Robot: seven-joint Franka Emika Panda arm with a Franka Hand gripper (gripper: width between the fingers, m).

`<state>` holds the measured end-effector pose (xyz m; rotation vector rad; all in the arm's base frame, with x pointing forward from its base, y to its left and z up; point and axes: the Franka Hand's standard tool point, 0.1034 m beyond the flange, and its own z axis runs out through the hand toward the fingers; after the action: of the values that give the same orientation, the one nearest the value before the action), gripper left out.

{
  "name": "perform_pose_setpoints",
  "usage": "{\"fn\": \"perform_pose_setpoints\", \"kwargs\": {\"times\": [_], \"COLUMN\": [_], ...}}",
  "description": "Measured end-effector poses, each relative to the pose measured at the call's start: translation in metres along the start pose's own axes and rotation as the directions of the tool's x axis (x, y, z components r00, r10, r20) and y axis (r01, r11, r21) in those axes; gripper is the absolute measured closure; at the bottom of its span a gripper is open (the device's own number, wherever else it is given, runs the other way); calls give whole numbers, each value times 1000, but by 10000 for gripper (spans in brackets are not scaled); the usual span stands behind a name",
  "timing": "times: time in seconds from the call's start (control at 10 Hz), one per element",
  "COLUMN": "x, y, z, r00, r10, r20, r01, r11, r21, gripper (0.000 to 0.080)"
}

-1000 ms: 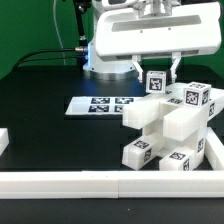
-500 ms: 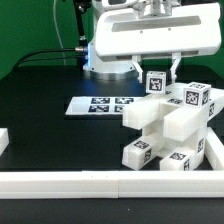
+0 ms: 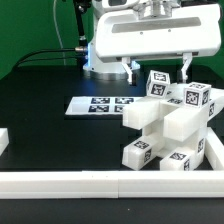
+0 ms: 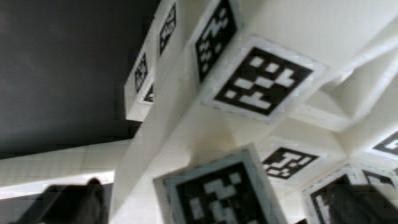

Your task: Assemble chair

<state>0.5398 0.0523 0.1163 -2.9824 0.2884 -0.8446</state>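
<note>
The chair [image 3: 165,125] is a cluster of white slabs and square blocks with black-and-white tags, standing at the exterior view's right against the front rail. A small tagged block [image 3: 157,83] sits on top of it. My gripper [image 3: 159,74] hangs right over that block, open, with a finger on each side and a gap between each finger and the block. In the wrist view the gripper [image 4: 214,207] is open around a tagged block face [image 4: 222,195], with more tagged chair faces [image 4: 263,78] beyond it. The dark fingertips [image 4: 80,205] show at the picture's edge.
The marker board [image 3: 100,104] lies flat on the black table to the exterior view's left of the chair. A long white border rail [image 3: 90,184] runs along the front. A white piece [image 3: 3,142] shows at the left edge. The arm's base [image 3: 100,58] stands behind.
The fingers have spread apart, moving off the sides of the top block; the block has tipped and now sits tilted on the chair.
</note>
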Motion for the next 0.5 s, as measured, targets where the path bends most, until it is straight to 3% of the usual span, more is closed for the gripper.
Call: {"fn": "perform_pose_setpoints", "kwargs": {"times": [0.3,0.4,0.5], "x": [7,7,12], "y": [-18,-20,-16], "z": [-5,-6,-7], "r00": [974,940,928], "r10": [39,46,50], "r20": [224,337,370], "r01": [-50,-66,-71], "r11": [998,997,997], "r21": [44,46,43], "gripper": [151,150,150]}}
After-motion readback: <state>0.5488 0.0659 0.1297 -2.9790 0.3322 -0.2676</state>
